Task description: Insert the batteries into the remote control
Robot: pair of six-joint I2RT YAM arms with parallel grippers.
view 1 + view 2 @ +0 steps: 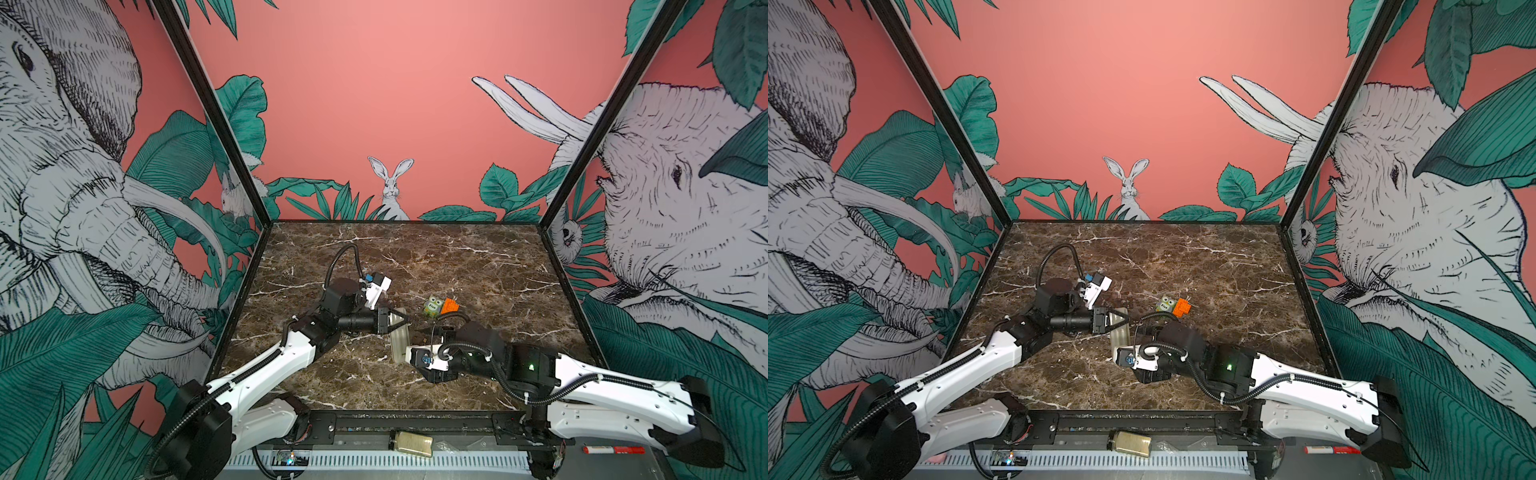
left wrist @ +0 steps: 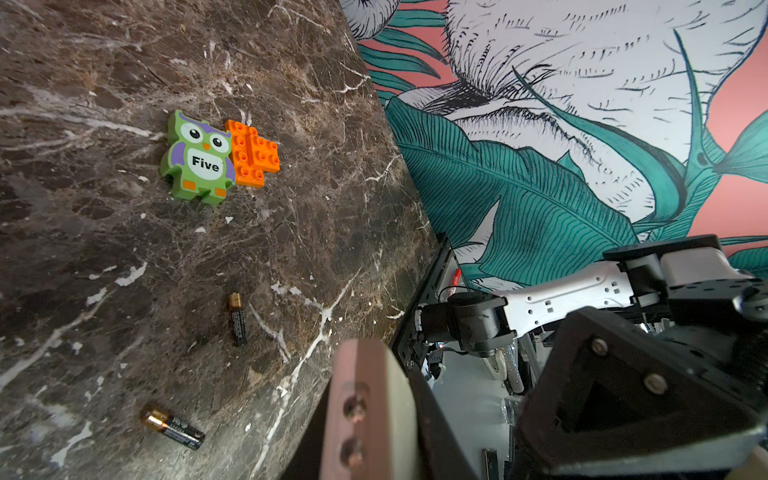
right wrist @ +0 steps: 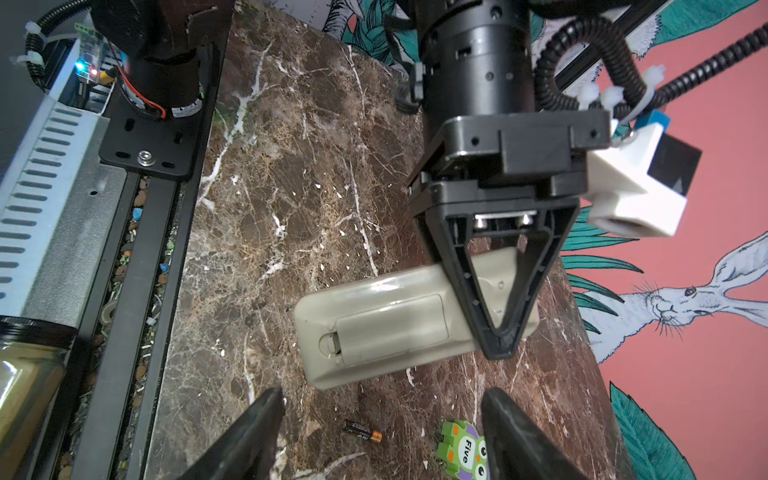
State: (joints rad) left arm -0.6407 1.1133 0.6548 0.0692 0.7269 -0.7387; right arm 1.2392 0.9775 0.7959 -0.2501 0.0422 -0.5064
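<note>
My left gripper (image 3: 498, 340) is shut on one end of the remote control (image 3: 390, 324), also seen in both top views (image 1: 400, 340) (image 1: 1120, 332). The remote's pale back faces the right wrist camera, and its battery cover is closed. My right gripper (image 3: 382, 436) is open and empty, hovering just past the remote's free end. One battery (image 3: 361, 431) lies on the marble below the gap between its fingers. The left wrist view shows both batteries (image 2: 237, 319) (image 2: 172, 427) lying apart on the marble, with the remote's end (image 2: 374, 415) close up.
A green owl piece (image 1: 432, 306) and an orange brick (image 1: 450, 305) lie together behind the right gripper, close to the batteries. A yellowish jar (image 1: 411, 444) and a red marker (image 1: 613, 450) lie off the table in front. Walls enclose the marble table (image 1: 478, 257).
</note>
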